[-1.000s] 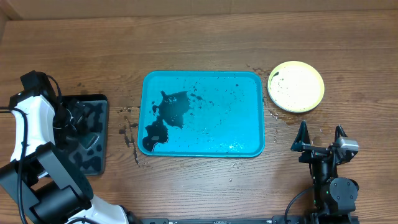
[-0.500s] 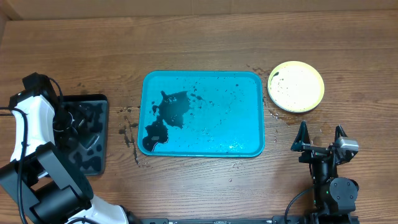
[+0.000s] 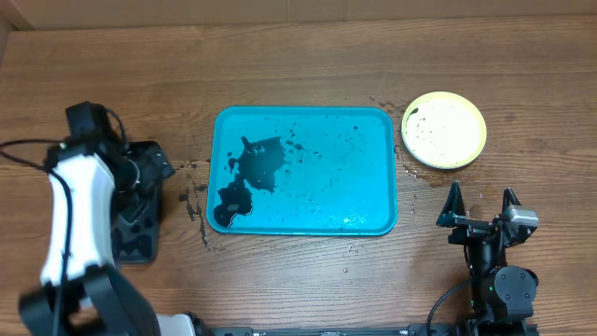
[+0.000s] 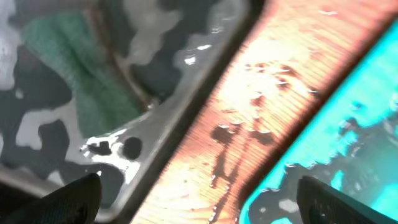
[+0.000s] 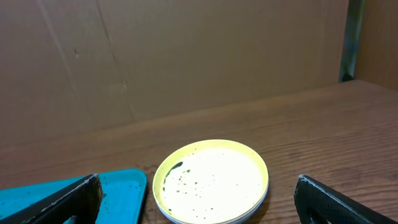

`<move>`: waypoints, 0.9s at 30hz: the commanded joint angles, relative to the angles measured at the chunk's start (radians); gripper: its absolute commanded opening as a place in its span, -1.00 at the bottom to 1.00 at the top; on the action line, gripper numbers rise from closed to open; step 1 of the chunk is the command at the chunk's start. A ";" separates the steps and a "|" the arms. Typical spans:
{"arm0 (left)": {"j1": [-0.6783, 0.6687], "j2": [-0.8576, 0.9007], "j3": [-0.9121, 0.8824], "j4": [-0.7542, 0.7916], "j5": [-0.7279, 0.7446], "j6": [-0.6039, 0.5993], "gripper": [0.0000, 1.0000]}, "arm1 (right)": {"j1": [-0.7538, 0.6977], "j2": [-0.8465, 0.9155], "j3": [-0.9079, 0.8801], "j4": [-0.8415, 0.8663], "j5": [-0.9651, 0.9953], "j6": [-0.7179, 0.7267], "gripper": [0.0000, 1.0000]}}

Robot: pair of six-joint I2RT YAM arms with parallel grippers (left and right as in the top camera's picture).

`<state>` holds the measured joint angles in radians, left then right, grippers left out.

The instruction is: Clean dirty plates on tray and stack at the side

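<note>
We see the wooden table [image 3: 298, 65], wet below our left gripper [image 4: 200, 198], whose fingers stand wide apart. The turquoise tray [image 3: 359, 201], holding dark puddles, lies to that gripper's right; the black tray [image 3: 140, 245] lies on its other side, partly beneath it. The speckled yellow-green plate [image 5: 211, 180] rests on the table straight ahead of our right gripper [image 3: 481, 194], whose jaws are spread wide, touching nothing.

Bare table [image 3: 308, 65] separates the right gripper [image 3: 481, 191] from the plate [image 3: 444, 130]
</note>
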<state>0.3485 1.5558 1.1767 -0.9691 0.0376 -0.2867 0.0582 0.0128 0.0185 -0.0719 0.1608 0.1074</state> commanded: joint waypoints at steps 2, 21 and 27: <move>-0.065 -0.217 -0.169 0.087 0.008 0.147 0.99 | -0.009 -0.010 -0.011 0.004 -0.005 -0.004 1.00; -0.192 -0.769 -0.761 0.638 0.145 0.205 1.00 | -0.009 -0.010 -0.011 0.004 -0.005 -0.004 1.00; -0.216 -0.868 -0.880 0.773 0.195 0.243 1.00 | -0.009 -0.010 -0.011 0.004 -0.005 -0.004 1.00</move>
<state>0.1493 0.7330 0.3450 -0.2272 0.1806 -0.0937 0.0528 0.0128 0.0185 -0.0723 0.1604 0.1070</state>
